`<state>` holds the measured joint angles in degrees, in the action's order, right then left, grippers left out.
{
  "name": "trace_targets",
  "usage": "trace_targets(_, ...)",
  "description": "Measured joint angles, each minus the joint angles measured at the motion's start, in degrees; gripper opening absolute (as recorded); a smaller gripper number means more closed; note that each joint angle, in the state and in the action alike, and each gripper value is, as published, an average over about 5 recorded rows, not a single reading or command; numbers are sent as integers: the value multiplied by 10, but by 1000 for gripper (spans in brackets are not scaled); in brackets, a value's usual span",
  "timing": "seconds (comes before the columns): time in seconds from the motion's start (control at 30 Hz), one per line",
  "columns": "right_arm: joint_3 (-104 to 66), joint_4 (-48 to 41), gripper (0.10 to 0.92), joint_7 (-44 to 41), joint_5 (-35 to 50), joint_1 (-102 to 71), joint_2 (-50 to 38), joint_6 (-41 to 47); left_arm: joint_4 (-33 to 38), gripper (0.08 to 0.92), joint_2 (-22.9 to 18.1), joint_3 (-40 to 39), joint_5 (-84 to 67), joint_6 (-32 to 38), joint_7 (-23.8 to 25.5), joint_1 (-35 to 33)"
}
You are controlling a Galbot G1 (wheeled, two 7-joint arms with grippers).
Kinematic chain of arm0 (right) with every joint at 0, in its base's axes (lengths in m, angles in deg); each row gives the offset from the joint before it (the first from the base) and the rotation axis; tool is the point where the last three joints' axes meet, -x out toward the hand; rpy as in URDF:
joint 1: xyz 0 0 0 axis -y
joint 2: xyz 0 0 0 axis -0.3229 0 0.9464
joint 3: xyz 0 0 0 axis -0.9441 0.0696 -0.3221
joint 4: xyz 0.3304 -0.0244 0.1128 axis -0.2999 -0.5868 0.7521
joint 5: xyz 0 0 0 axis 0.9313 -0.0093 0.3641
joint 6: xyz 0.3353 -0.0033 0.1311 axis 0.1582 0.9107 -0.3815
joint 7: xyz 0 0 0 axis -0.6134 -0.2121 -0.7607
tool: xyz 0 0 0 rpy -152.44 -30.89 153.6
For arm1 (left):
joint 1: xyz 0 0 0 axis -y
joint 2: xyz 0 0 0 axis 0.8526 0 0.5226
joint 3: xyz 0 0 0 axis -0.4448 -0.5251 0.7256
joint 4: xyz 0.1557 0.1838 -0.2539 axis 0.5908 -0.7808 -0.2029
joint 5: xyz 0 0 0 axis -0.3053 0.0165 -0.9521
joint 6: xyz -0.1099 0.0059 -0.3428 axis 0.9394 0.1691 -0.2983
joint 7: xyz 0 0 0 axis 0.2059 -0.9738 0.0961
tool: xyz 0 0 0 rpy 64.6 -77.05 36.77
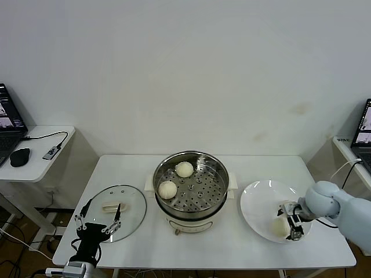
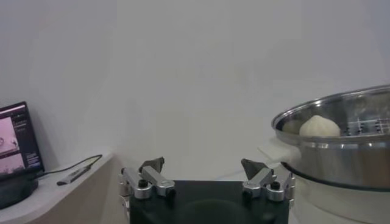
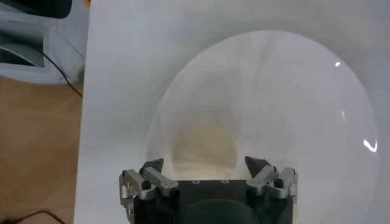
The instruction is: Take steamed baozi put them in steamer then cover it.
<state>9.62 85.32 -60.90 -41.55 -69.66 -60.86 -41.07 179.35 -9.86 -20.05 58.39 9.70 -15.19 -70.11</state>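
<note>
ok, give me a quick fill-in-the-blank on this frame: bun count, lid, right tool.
1. The steamer holds ____ baozi on its perforated tray.
2. The cover lies flat on the table, on the robot's ____ side of the steamer.
3. The right tool is down at a baozi on the white ____.
4. The left tool, over the cover, has its fingers ____.

Missing words: two; left; plate; open
</note>
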Motion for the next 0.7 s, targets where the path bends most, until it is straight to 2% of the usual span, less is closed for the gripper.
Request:
trace_targets(0.37,-7,-5,624,-5,3,1,4,3,1,823,-2,0,0,1,-1,-2)
trace_targets(0.7,8,11,604,-20,25,47,-12,0,4,823,-1,0,0,2,-1,-2)
